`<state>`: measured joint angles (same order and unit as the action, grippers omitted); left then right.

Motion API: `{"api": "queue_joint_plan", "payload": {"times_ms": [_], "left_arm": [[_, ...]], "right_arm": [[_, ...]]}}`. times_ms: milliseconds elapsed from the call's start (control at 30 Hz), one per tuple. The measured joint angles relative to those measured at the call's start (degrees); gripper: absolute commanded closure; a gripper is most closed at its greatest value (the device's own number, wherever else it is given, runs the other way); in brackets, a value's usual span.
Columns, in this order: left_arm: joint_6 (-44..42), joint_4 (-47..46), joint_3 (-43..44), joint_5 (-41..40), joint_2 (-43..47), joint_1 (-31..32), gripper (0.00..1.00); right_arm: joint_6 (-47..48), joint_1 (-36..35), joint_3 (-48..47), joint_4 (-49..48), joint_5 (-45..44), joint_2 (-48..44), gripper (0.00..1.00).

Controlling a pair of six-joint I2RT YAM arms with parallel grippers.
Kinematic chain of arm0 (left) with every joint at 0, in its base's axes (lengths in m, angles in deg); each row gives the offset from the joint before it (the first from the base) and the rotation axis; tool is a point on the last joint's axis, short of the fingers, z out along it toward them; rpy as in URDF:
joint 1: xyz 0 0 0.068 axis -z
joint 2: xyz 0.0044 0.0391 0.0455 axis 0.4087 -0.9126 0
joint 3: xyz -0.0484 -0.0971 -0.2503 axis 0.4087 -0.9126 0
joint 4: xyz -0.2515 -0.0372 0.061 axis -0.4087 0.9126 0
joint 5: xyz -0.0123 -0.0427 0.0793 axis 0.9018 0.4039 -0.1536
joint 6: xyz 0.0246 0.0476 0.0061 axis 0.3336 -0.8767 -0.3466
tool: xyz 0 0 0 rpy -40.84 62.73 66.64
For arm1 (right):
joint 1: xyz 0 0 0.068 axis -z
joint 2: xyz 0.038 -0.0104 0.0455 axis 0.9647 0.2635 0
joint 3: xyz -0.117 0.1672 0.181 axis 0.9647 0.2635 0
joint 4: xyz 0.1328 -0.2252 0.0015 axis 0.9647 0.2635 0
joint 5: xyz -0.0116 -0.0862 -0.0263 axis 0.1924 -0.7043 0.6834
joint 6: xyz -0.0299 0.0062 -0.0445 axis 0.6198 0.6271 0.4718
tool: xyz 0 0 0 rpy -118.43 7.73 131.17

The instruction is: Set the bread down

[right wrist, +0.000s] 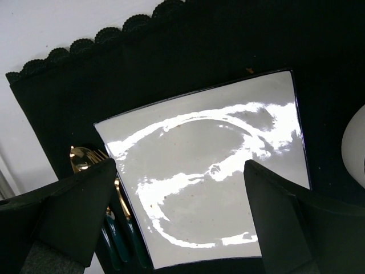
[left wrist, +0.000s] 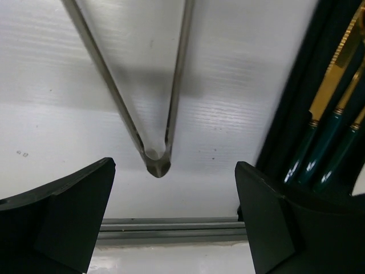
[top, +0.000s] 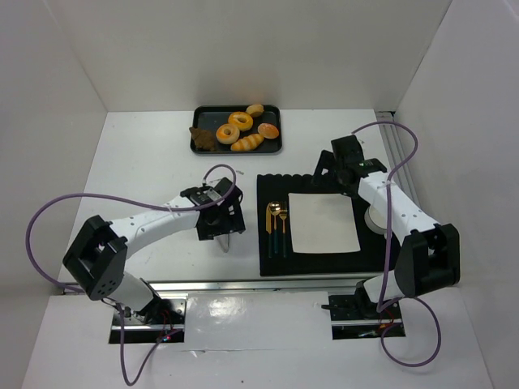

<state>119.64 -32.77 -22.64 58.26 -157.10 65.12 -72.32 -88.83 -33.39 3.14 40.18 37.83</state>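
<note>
tray (top: 219,109): far edge of the surface (top: 146,162), holding doughnuts (top: 240,121) and a twisted roll (top: 247,143)
placemat (top: 324,182): near-right, with square plate (top: 323,221), gold cutlery (top: 277,227)
tongs (left wrist: 155,162): left of it

The left arm (top: 150,220) and the right arm (top: 396,207) are built alike, with smooth white tube-shaped links joined by chunky black joint housings. A thin purple left cable (top: 29,233) runs loose along one, and a matching right cable (top: 381,124) along the other. Each arm is bolted to a flat black plate, the left base plate (top: 144,324) and the right base plate (top: 355,312), with thin red wires (top: 166,331) beside it. The left gripper (left wrist: 174,165) and the right gripper (right wrist: 181,165) have broad, matte black fingers (left wrist: 68,217) with angular, wedge-like faces.
</note>
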Motion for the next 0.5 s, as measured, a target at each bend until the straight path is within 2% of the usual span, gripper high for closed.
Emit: {"api": "queue_joint_plan", "payload": {"times_ms": [233, 500], "left_arm": [[3.2, -2.7, -2.1, -2.1, -1.4, -0.9, 0.0], [2.3, -8.4, -3.6, -4.6, -8.2, -6.0, 0.0]], "right_arm": [[0.3, 0.3, 0.0, -0.5, 1.4, 0.0, 0.0], [0.4, 0.4, 0.0, -0.6, 1.7, 0.1, 0.0]]}}
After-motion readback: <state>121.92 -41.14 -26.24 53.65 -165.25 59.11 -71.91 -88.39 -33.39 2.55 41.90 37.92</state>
